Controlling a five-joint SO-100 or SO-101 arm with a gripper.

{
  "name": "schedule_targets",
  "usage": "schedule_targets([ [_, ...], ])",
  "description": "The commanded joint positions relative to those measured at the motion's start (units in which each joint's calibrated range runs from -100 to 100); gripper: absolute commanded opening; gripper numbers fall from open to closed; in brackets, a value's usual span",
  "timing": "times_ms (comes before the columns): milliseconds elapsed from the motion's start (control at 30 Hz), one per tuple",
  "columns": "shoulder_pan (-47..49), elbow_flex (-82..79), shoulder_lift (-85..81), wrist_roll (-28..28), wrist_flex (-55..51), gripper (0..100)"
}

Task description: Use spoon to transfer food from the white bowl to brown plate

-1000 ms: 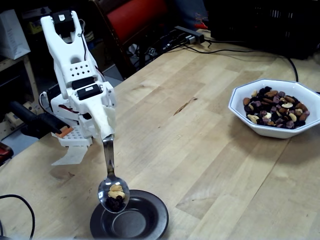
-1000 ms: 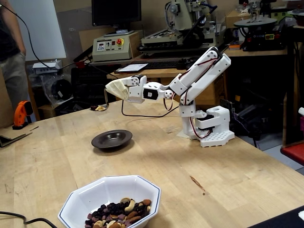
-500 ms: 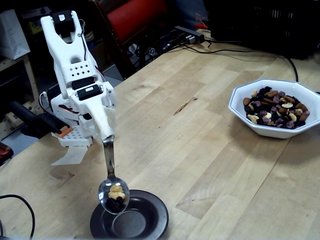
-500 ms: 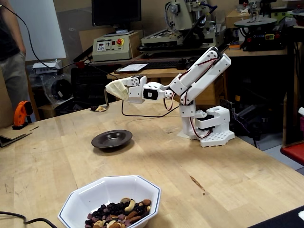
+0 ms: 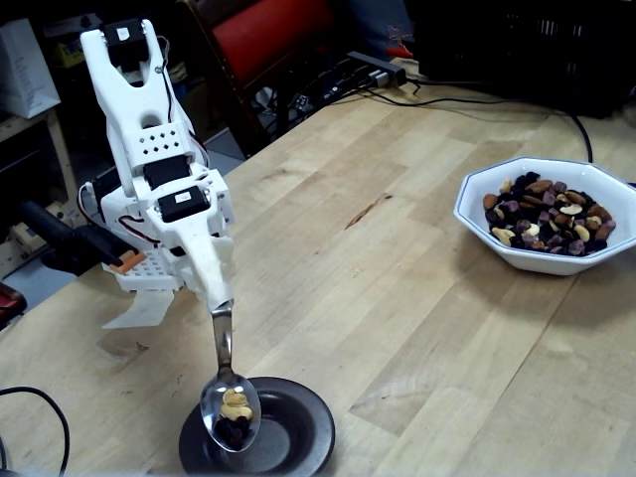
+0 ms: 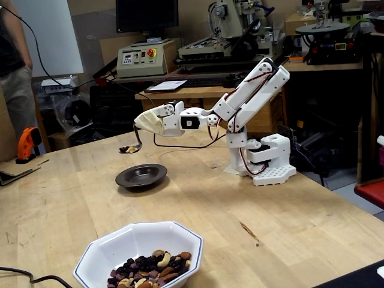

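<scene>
- The gripper (image 5: 217, 294) sits at the tip of the white arm (image 5: 149, 119); the spoon (image 5: 230, 397) handle runs straight into its white shell, and whether the fingers are spread or pressed together cannot be told from either fixed view.
- In a fixed view the gripper (image 6: 147, 123) shows as a pale rounded tip, with the spoon (image 6: 130, 147) hanging from it toward 7 o'clock.
- The spoon's oval bowl is loaded: a pale cashew and dark dried-fruit pieces of the food (image 5: 235, 415) lie in it, and in the side-on fixed view it is held roughly level.
- The spoon hangs above the brown plate (image 5: 293, 437); seen from above the arm, its bowl overlaps the plate's rim at about 9 o'clock. In the side-on fixed view the spoon is clearly lifted off the brown plate (image 6: 141, 176), apart from it, up toward 11 o'clock.
- The plate's sunken centre shows only its glossy dark surface.
- The white bowl (image 5: 477, 214) stands well apart from the plate, toward 2 o'clock on the wooden table (image 5: 397, 328), with a heap of nuts and dark fruit in it.
- In the side-on fixed view the white bowl (image 6: 114, 249) is nearest the camera, at 6 o'clock from the plate, and the arm's base (image 6: 267, 165) stands at 3 o'clock from the plate.
</scene>
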State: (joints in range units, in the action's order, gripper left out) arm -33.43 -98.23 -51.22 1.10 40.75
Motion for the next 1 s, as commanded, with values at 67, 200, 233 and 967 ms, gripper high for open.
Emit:
schedule_targets([
  [67,-0.35,-0.35,2.49,-0.2,-2.25,4],
  [200,-0.35,-0.35,4.11,-0.2,-3.36,4],
  [233,-0.35,-0.35,4.28,-0.2,-3.36,4],
  [967,5.58,-0.44,4.45,-5.62,-3.99,4],
])
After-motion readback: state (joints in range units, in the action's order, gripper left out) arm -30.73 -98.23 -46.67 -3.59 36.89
